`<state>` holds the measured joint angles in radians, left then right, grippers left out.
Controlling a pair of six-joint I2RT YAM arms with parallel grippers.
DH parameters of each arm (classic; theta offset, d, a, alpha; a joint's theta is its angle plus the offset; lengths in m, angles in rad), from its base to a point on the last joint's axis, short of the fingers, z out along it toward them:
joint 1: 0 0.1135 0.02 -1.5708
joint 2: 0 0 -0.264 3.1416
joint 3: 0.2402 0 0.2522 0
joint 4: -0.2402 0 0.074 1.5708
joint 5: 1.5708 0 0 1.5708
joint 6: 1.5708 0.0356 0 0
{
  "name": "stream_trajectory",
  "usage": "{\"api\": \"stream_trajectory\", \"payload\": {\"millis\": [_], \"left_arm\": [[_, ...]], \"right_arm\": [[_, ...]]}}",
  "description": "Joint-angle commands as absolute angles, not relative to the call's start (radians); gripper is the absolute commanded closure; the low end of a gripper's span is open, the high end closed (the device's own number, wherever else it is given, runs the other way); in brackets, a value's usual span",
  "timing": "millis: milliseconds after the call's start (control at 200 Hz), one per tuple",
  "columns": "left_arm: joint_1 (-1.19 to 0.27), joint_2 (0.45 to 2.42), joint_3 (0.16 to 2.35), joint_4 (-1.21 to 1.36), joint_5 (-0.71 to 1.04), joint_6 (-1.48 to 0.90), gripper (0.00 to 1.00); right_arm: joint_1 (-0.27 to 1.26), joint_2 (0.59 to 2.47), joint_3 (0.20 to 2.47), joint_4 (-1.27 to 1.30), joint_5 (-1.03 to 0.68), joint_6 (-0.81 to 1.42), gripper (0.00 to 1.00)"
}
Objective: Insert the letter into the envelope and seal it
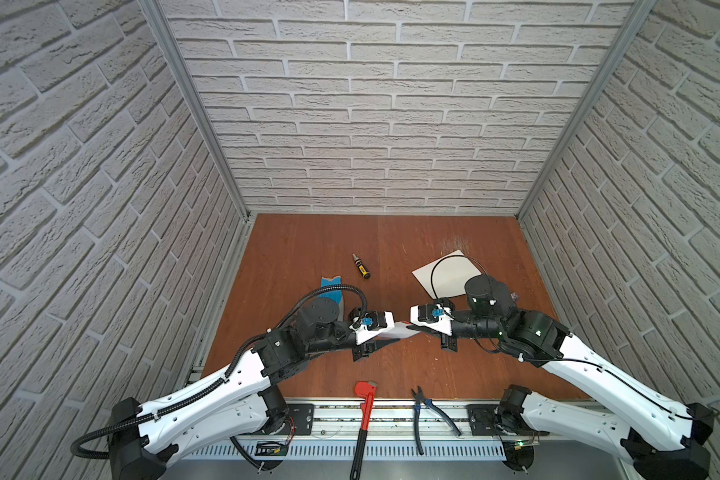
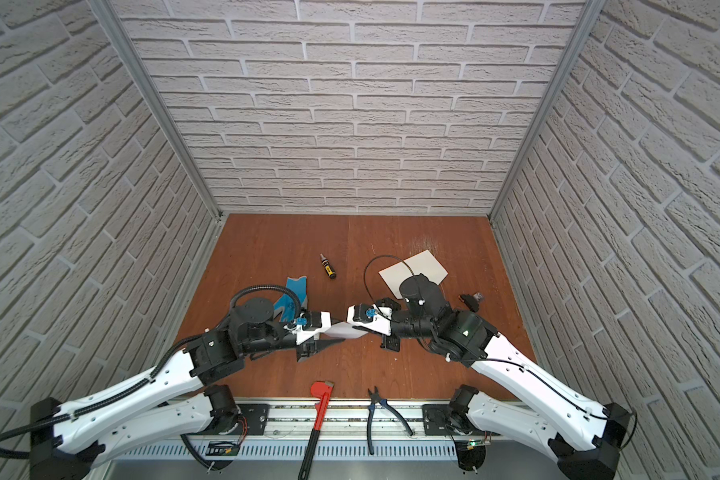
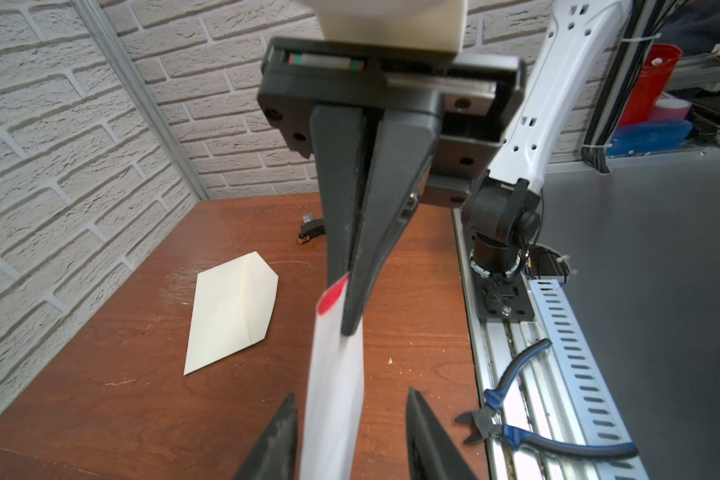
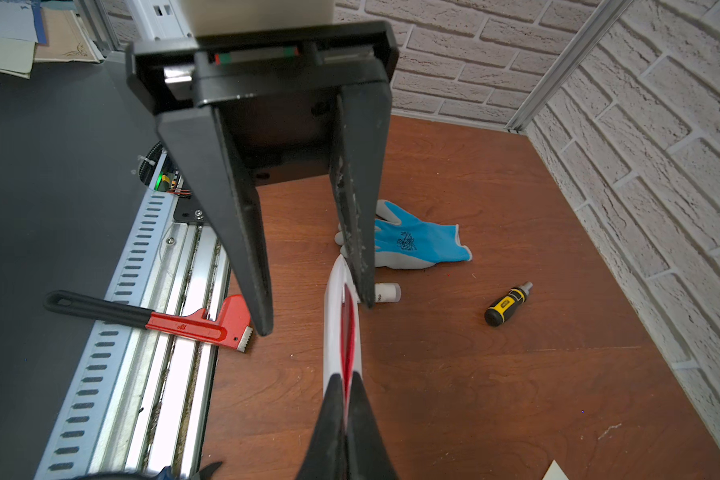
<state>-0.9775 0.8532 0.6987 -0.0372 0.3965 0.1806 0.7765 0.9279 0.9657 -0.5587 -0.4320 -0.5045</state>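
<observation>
above the middle of the wooden table [image 1: 308, 257], the letter [image 3: 337, 386] is held in the air between the two grippers, clear of the surface. it is pinched at one red-edged end by the right gripper [image 4: 346, 378], whose fingers are closed tight on it. the left gripper [image 4: 316, 316] is seen opened, its fingers standing apart on either side of the letter's other end; whether either finger is touching the card cannot be told. the card is seen edge-on from the right wrist, slightly bowed, with red showing along its middle. the envelope [image 3: 229, 311] is laid flat on the table toward the far right, well apart from the letter, with its pointed flap spread open, and is partly covered by the right arm [image 1: 487, 295] in both top views. a blue glove [image 4: 416, 245], a small white tube [image 4: 387, 293] and a yellow-and-black screwdriver [image 4: 508, 305] are spread over the left half, and a red wrench [image 4: 200, 326] and blue-handled pliers [image 3: 493, 426] are laid across the near edge
</observation>
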Motion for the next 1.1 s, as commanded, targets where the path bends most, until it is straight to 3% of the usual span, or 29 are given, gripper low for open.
{"api": "stream_trajectory", "payload": {"millis": [0,585,670,790,1010,1025,1060,1095], "left_arm": [[-0.981,0.872,0.741,0.036,0.444,0.190,0.57],[-0.923,0.953,0.737,0.137,0.633,0.142,0.72],[-0.921,0.972,0.740,0.146,0.648,0.138,0.77],[-0.909,1.001,0.748,0.133,0.674,0.137,0.97],[-0.899,0.999,0.729,0.127,0.677,0.123,1.00],[-0.899,0.997,0.726,0.128,0.673,0.122,0.93],[-0.899,0.990,0.720,0.134,0.660,0.118,0.64],[-0.900,0.986,0.711,0.137,0.652,0.115,0.55]], "right_arm": [[0.782,0.931,0.966,-0.581,-0.466,-0.492,0.94],[0.782,0.937,0.949,-0.623,-0.448,-0.483,0.94],[0.782,0.937,0.959,-0.636,-0.443,-0.482,0.94],[0.782,0.926,0.959,-0.629,-0.436,-0.473,0.94],[0.782,0.915,0.956,-0.610,-0.433,-0.455,0.94],[0.782,0.916,0.956,-0.610,-0.433,-0.454,0.94],[0.782,0.916,0.956,-0.609,-0.431,-0.451,0.94],[0.782,0.914,0.956,-0.605,-0.430,-0.449,0.94]]}}
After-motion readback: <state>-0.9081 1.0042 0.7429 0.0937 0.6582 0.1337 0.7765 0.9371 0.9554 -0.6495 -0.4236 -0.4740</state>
